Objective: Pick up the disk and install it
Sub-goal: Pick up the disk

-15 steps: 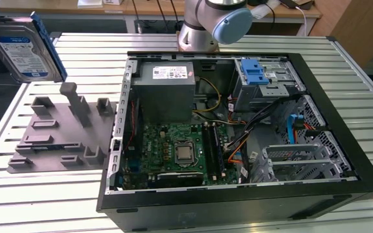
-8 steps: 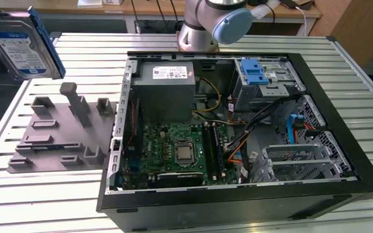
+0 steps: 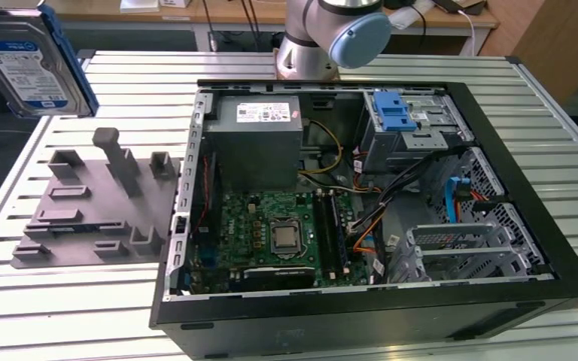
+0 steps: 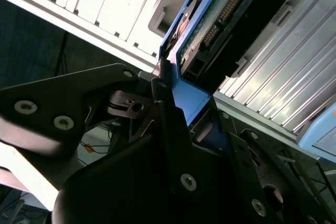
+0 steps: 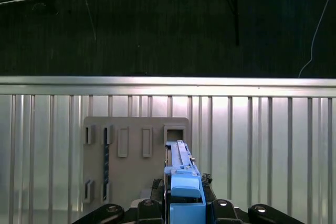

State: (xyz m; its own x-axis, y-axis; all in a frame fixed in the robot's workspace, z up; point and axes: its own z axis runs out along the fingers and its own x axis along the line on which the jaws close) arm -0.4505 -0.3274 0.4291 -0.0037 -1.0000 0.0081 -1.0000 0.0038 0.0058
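Disk (image 3: 30,68): silver-grey, white-and-blue label, blue edge rails, green board underside; gripper (image 4: 193,113) clamped on its blue end.

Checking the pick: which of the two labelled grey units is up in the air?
The disk, blue-railed, aloft in the gripper; the power supply sits inside the case.

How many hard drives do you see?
1. The silver-grey hard drive with blue rails is held in the gripper, at the exterior view's upper left. Others may hide inside the black computer case.
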